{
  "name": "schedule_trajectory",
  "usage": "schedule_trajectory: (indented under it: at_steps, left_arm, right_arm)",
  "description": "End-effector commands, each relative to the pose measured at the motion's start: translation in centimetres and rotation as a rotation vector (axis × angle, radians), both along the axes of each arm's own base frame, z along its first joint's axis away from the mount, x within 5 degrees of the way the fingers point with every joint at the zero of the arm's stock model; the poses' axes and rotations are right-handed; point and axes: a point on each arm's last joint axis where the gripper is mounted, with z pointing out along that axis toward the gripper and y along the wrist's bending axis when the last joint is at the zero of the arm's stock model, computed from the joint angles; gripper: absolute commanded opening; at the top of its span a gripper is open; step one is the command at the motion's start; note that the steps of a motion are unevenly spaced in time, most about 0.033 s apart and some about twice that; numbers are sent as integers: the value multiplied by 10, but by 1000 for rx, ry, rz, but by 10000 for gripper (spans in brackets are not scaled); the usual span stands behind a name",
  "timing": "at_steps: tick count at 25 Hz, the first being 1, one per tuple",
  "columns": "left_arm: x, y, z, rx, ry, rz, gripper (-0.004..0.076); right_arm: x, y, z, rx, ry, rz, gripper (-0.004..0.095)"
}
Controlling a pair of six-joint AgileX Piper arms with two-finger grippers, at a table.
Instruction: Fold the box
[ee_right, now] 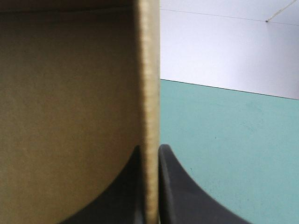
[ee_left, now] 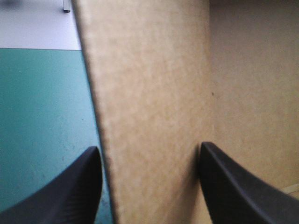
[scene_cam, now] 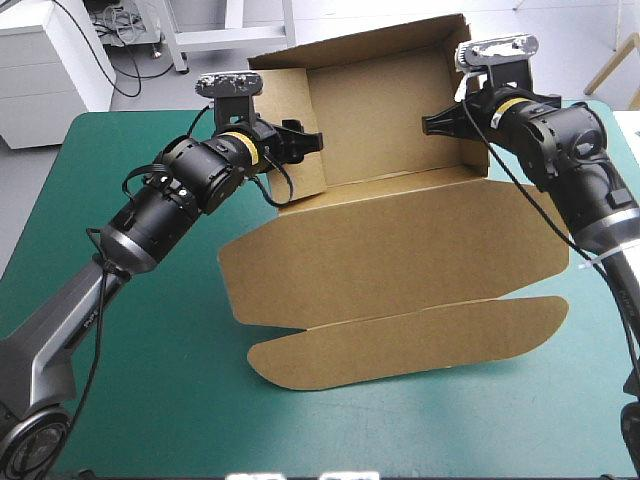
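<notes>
The teal-green cover [scene_cam: 150, 400] fills the table, and the brown box [scene_cam: 400, 240] sits on its far half, between the two arms. The box is partly raised. Its back wall [scene_cam: 385, 110] stands upright toward the far edge, with a side wall up at each end. A broad panel [scene_cam: 400, 250] spreads toward the near edge and ends in a rounded flap [scene_cam: 410, 345] lying on the cover. Between the raised walls only brown board shows.

The left gripper [scene_cam: 305, 140] is at the box's left side wall [scene_cam: 295, 175]. In its wrist view the black fingers [ee_left: 79, 186] stand well apart, unclenched, with the wall between them. The right gripper [scene_cam: 435, 122] is at the right side wall [scene_cam: 470, 150]. There its fingers [ee_right: 177, 186] are pinched almost together, grasping the wall's thin edge [ee_right: 150, 93].
</notes>
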Motion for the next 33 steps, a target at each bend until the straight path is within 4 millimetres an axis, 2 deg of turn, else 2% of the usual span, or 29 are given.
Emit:
schedule_trajectory:
  at_steps: [1, 2, 3, 5, 10, 13, 18, 22, 24, 28, 33]
  left_arm:
    - [-10, 5, 32, -93, -120, -10, 326]
    - [-11, 4, 32, -98, -116, -12, 244]
    - [-11, 4, 32, -98, -116, -12, 211]
    - [-10, 4, 33, -97, -133, -16, 95]
    - [-6, -1, 33, -114, -165, -35, 21]
    - [-1, -3, 24, -45, -151, -48, 20]
    - [9, -4, 3, 113, -93, -37, 13]
    - [18, -5, -18, 226, -16, -14, 13]
    - [25, -4, -37, 303, 68, -12, 13]
    - [34, -4, -57, 388, 141, -43, 13]
    - [48, 0, -79, 391, 234, -76, 13]
  right_arm:
    - [-13, -3, 32, 70, -161, 8, -8]
    - [-13, -3, 32, 70, -163, 8, -8]
    - [-13, -3, 32, 70, -163, 8, -10]
    - [-13, -3, 33, 78, -163, 6, -10]
    - [-13, -3, 32, 90, -159, 3, -10]
    - [-13, -3, 31, 84, -138, -1, -19]
    - [-10, -2, 16, 79, -28, -9, -19]
    - [1, 3, -12, 53, 155, -16, -19]
    - [12, 8, -35, 28, 272, -5, -19]
    - [25, 17, -57, 39, 358, 22, -19]
    - [38, 26, -82, 44, 455, 64, -19]
